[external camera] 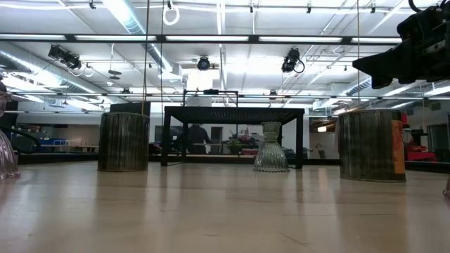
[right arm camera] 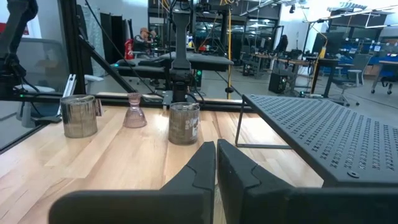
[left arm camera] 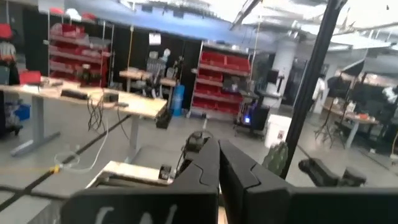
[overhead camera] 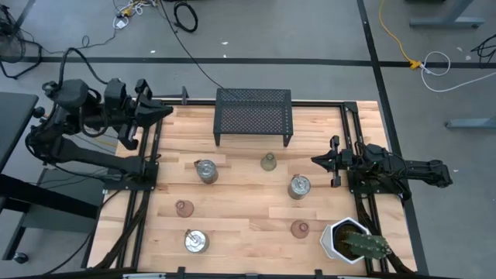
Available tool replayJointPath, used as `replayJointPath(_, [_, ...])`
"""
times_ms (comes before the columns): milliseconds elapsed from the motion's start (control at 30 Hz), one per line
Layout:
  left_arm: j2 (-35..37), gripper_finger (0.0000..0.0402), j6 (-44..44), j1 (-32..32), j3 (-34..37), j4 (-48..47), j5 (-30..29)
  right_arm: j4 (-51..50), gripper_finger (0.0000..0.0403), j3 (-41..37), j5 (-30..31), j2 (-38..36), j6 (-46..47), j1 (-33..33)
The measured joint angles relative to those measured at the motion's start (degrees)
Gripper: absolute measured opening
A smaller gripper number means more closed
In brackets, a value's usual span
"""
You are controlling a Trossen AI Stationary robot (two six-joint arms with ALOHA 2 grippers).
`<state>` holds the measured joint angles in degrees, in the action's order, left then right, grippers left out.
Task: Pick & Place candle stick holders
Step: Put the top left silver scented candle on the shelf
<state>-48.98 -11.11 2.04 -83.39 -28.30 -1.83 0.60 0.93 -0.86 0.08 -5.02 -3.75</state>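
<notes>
Three silvery candle stick holders (overhead camera: 206, 171), (overhead camera: 300, 187), (overhead camera: 196, 241) stand upright on their bases on the wooden table. So do an olive glass holder (overhead camera: 268, 162) and two pink glass holders (overhead camera: 184, 208), (overhead camera: 300, 229). My left gripper (overhead camera: 167, 111) is shut and empty, raised by the table's far left corner and pointing toward the black mesh rack (overhead camera: 253, 116). Its wrist view looks out level into the room past the shut fingers (left arm camera: 214, 146). My right gripper (overhead camera: 316, 160) is shut and empty at the table's right side, pointing left; its wrist view shows two silvery holders (right arm camera: 184, 122), (right arm camera: 79, 115) and a pink one (right arm camera: 134, 111).
The black mesh rack stands on its legs at the table's far middle (external camera: 234, 133). A white hexagonal pot with a cactus (overhead camera: 353, 240) sits at the near right corner. Black rails (overhead camera: 143, 201) run along both table sides. Bare wood (overhead camera: 248, 209) lies between the holders.
</notes>
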Motion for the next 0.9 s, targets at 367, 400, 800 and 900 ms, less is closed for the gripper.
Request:
replayJointPath(367, [-3.63, 0.0000, 2.67, 0.02, -1.34, -8.24, 0.41, 0.00, 0.0020, 0.00, 0.00, 0.00, -0.01, -0.01])
replayJointPath(400, [-3.88, 0.0000, 3.26, 0.02, -1.34, -8.64, 0.59, 0.00, 0.0020, 0.00, 0.00, 0.00, 0.00, -0.02])
replayJointPath(800, [-5.39, 0.0000, 7.33, 0.02, -1.34, -13.82, 1.68, -0.02, 0.0020, -0.01, -0.01, 0.00, -0.02, 0.00])
replayJointPath(900, [-5.39, 0.0000, 7.39, 0.02, -1.34, -14.09, 1.68, 0.00, 0.0020, -0.01, -0.01, 0.00, -0.02, -0.01])
